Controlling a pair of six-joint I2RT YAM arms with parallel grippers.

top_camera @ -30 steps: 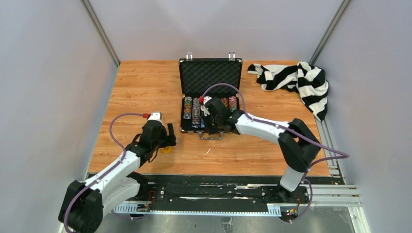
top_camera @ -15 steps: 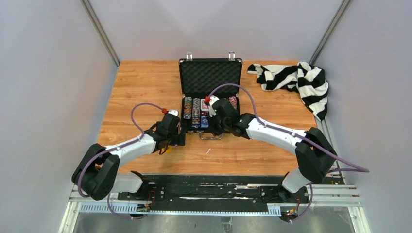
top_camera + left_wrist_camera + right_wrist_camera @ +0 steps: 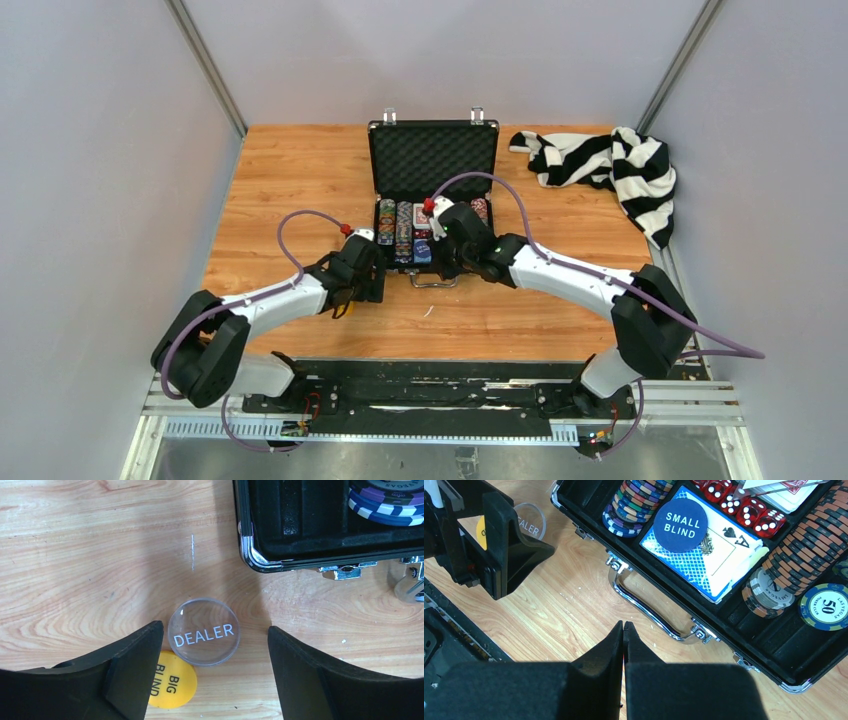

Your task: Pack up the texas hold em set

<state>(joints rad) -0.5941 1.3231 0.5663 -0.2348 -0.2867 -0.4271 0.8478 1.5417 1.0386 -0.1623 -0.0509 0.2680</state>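
Observation:
The black briefcase (image 3: pixel 433 160) lies open at the table's middle, holding rows of poker chips (image 3: pixel 636 502), a card deck (image 3: pixel 716 562), red dice (image 3: pixel 744 507) and a blue SMALL BLIND button (image 3: pixel 680 518). Two buttons lie on the wood off the case's front left corner (image 3: pixel 257 560): a clear DEALER button (image 3: pixel 204 631) and a yellow BIG BLIND button (image 3: pixel 172 680). The yellow one is partly under the clear one. My left gripper (image 3: pixel 215 630) is open, with the DEALER button between its fingers and the left finger close to the button's edge. My right gripper (image 3: pixel 623 625) is shut and empty, hovering in front of the metal handle (image 3: pixel 649 611).
A black-and-white striped cloth (image 3: pixel 610 165) is bunched at the back right corner. Grey walls enclose the table on three sides. The left gripper's black fingers (image 3: pixel 499 545) show at the upper left of the right wrist view, close to the case.
My left arm has swung right towards the case's front left corner and now sits over the two buttons. My right arm shifted slightly right early on, and is still moving slowly.

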